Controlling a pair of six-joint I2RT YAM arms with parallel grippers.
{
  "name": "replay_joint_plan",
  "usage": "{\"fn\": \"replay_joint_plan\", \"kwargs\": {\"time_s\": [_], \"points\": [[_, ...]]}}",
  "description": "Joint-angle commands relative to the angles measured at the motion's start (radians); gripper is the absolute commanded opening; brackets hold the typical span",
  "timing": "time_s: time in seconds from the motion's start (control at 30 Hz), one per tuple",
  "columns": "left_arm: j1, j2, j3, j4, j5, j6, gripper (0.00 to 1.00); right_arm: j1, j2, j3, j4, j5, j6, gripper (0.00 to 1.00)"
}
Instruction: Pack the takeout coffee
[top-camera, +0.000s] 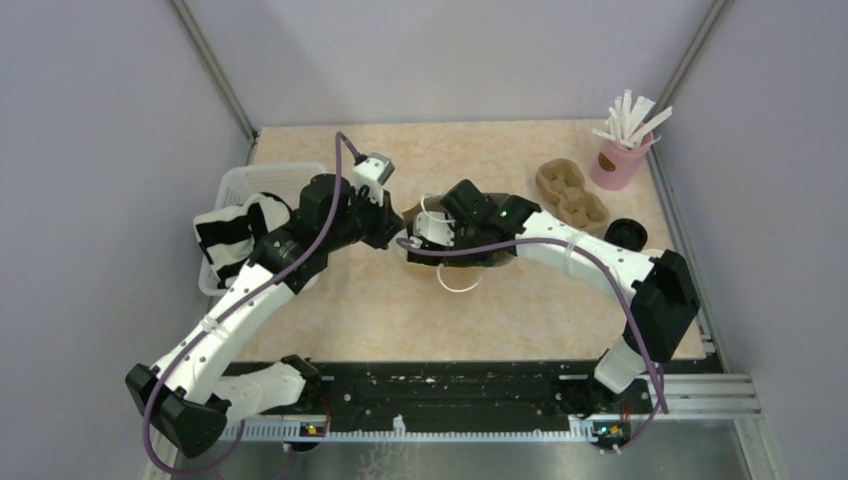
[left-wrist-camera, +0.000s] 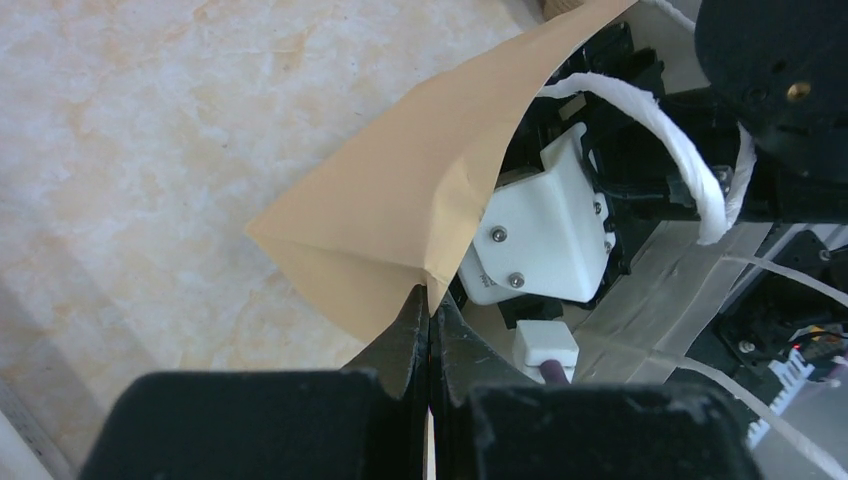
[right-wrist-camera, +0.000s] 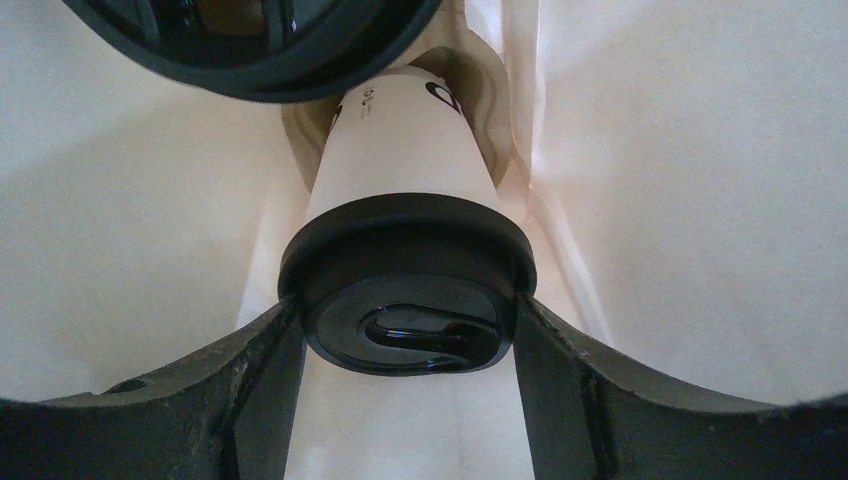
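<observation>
The step in hand is lowering a coffee into the brown paper bag (left-wrist-camera: 400, 200), which sits at the middle of the bench (top-camera: 400, 320). The left tool (left-wrist-camera: 430, 300) is pinched fully closed on a folded corner of the bag's rim and holds the mouth apart. The right tool (right-wrist-camera: 405, 345) reaches inside the bag, its jaws spread partway and clamped on either side of the black lid (right-wrist-camera: 410, 290) of a white paper coffee cup (right-wrist-camera: 400, 140). The cup's base points toward the bag's bottom fold; whether it touches cannot be told. The rim of a second black lid (right-wrist-camera: 250, 40) also shows inside the bag. Next, in my judgement, the cup must be seated upright in the pulp cup carrier inside the bag before the jaws part. The tool should then withdraw straight, clear of the white cord handle (left-wrist-camera: 680, 150) at the bag's mouth. The bag is thin, matte, creased kraft paper. The cup is a smooth tapering cone, the lid is glossy moulded plastic with a raised rim and sip recess, and the handle is soft twisted cord.
</observation>
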Motion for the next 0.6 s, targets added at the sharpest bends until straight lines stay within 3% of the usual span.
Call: {"fn": "replay_joint_plan", "kwargs": {"time_s": [0.0, 0.43, 0.57], "points": [[-0.002, 0.01, 0.07, -0.045, 0.041, -0.088, 0.0, 0.048, 0.002, 0.048, -0.162, -0.113, 0.119, 0.48], [-0.003, 0.08, 0.188, -0.269, -0.026, -0.278, 0.0, 0.102, -0.03, 0.038, -0.262, -0.258, 0.271, 0.51], [-0.002, 0.082, 0.18, -0.271, -0.048, -0.293, 0.0, 0.102, -0.04, 0.081, -0.247, -0.255, 0.293, 0.59]]}}
